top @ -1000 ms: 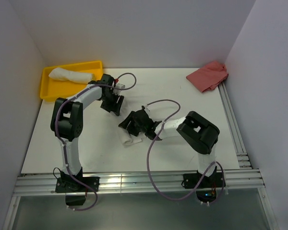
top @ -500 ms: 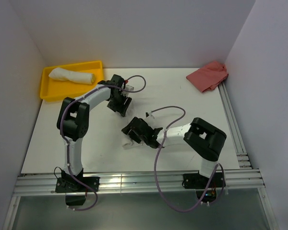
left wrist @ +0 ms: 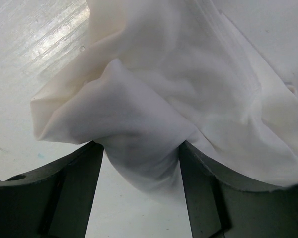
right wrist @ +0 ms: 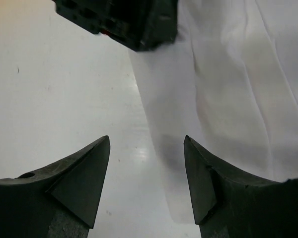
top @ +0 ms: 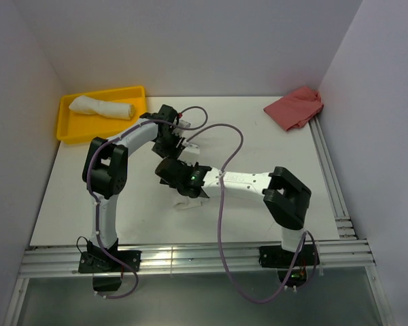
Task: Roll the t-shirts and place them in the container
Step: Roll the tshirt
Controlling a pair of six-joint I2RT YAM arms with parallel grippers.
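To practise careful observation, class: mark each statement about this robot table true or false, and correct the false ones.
1. A rolled t-shirt lies in the yellow tray. True.
2. The red cloth lies in that tray. False: it lies at the far right corner of the table, outside the tray.
3. The left gripper has white fabric of the second t-shirt bunched between its fingers. True.
4. The right gripper is shut on that t-shirt. False: its jaws stand open with nothing between them.
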